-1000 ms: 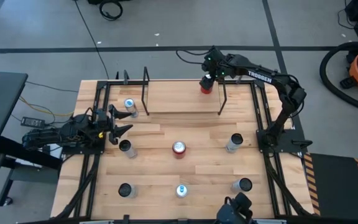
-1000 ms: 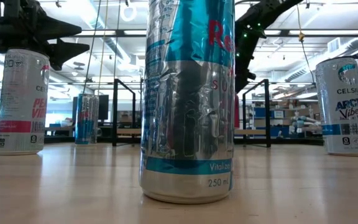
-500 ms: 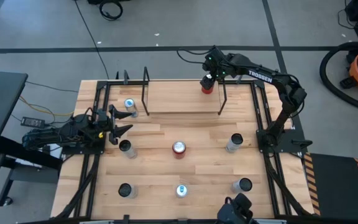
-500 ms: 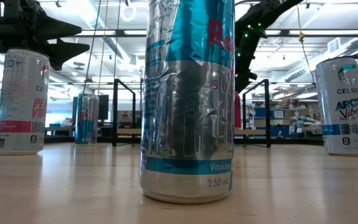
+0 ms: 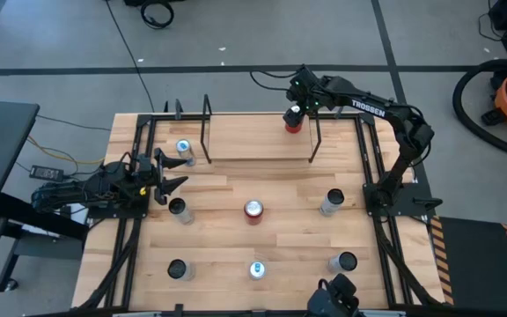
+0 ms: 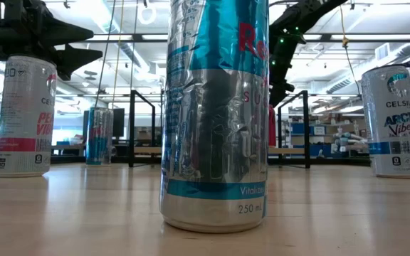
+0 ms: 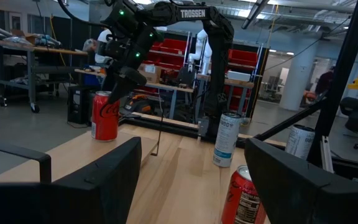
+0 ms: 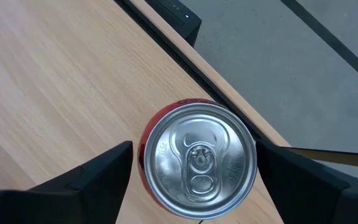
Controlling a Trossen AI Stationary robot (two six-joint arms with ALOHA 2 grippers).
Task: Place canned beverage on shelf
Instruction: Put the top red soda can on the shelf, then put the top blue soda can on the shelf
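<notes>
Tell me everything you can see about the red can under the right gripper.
The red can is a red-bodied cola can with black script and a silver lid whose pull tab is unopened. It stands upright on the shelf board near its right wire frame and far edge. The right gripper hangs directly above it, fingers open on either side with hardly any gap.

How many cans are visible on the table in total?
8: red can on shelf; one left of it; three mid-row; three front-row.
</notes>
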